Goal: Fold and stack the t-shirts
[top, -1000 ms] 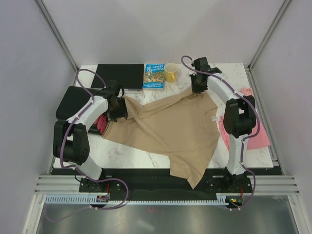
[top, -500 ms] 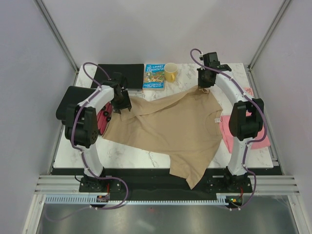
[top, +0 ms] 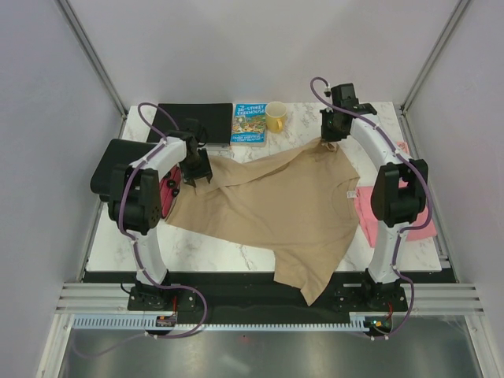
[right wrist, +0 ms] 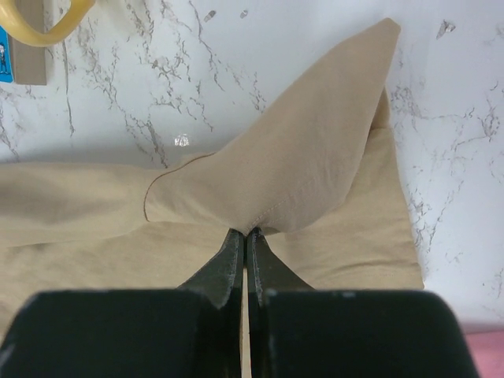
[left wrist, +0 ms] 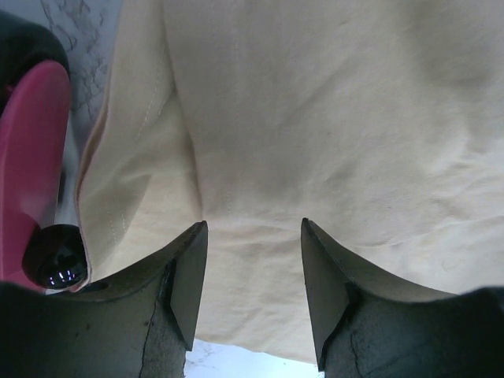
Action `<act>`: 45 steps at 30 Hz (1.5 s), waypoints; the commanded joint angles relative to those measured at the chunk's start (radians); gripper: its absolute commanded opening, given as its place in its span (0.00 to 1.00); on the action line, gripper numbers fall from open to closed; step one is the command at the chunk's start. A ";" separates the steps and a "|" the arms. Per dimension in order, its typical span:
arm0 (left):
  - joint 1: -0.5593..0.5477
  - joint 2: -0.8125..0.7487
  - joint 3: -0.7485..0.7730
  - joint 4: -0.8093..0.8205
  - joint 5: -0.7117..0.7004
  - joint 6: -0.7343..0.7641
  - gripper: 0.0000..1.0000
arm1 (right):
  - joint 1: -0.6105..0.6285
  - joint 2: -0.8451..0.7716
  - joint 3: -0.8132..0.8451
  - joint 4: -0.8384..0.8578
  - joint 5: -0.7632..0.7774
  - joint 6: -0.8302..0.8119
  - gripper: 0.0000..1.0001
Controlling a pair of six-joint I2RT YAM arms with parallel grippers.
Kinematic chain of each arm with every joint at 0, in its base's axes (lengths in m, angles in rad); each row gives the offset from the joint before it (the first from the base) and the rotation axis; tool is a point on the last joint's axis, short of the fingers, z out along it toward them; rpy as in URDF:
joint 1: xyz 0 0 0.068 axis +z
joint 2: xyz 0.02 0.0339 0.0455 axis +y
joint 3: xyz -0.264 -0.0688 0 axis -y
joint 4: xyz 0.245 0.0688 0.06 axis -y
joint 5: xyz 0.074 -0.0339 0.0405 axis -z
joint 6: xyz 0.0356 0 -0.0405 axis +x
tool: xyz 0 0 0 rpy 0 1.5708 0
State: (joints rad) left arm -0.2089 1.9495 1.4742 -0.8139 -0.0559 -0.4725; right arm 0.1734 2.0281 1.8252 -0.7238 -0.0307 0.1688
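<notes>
CHANGE: right gripper [right wrist: 242, 236], clamped shut on a corner of the tan t-shirt [top: 276, 205], has drawn it farther out, stretching the cloth | left gripper [left wrist: 253, 230]: jaws apart, narrowing slightly, cloth beneath, unpinched | pink t-shirt [top: 424, 224]: near-right of right gripper, untouched | MEANING: still spreading, no fold yet

1. the tan t-shirt [top: 276, 205] covers the middle of the marble table [top: 209, 249], and its sleeve hangs over the near edge.
2. behind the tan t-shirt, a yellow mug [top: 276, 116], a blue book [top: 250, 124] and a black pad [top: 193, 120] line the far edge, leaving only a narrow strip of marble.
3. left of it, a pink-and-black box [left wrist: 31, 150] sits just beside the cloth, and the left gripper [left wrist: 253, 224] hangs over that edge with its jaws apart.
4. right of it lies the pink t-shirt [top: 421, 224], partly under the right arm; the right gripper [right wrist: 244, 231] pinches the far corner.
5. bare marble shows near-left of the tan t-shirt and at the far right.
</notes>
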 commanded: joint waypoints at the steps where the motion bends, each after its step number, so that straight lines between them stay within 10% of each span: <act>1: 0.008 -0.040 -0.025 -0.014 -0.024 0.025 0.59 | -0.020 -0.020 0.049 0.004 -0.025 0.018 0.00; 32: 0.008 0.054 0.032 -0.030 -0.038 0.049 0.50 | -0.040 -0.023 0.036 0.015 -0.066 0.032 0.00; 45: 0.008 0.057 0.025 -0.034 -0.009 0.069 0.18 | -0.040 -0.012 0.040 0.017 -0.077 0.037 0.00</act>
State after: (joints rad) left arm -0.2043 2.0281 1.4746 -0.8436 -0.0742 -0.4335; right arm 0.1390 2.0281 1.8317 -0.7261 -0.0975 0.1959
